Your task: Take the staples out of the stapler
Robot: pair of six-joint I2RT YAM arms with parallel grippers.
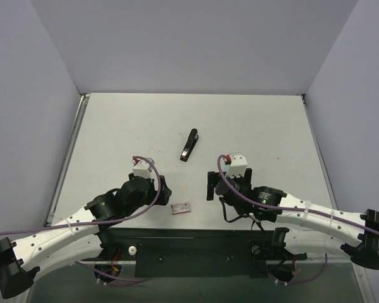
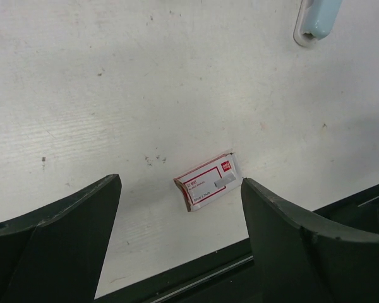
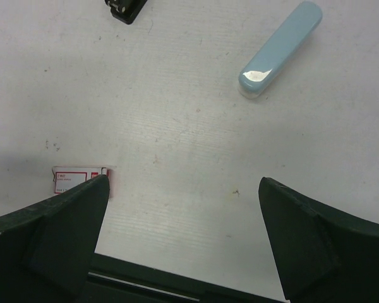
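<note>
The black stapler (image 1: 189, 145) lies closed on the white table, just beyond both arms; only its end shows at the top edge of the right wrist view (image 3: 126, 9). No strip of staples shows in any view. My left gripper (image 1: 162, 188) is open and empty, low over the table near the front edge, with its jaws (image 2: 180, 183) wide apart. My right gripper (image 1: 211, 185) is also open and empty (image 3: 184, 180), about a hand's width short of the stapler.
A small red-and-white box (image 1: 180, 207) lies between the grippers near the front edge, also in the left wrist view (image 2: 208, 180) and right wrist view (image 3: 79, 178). A pale blue oblong object (image 3: 280, 49) lies on the table. A black base rail (image 1: 196, 249) runs along the front.
</note>
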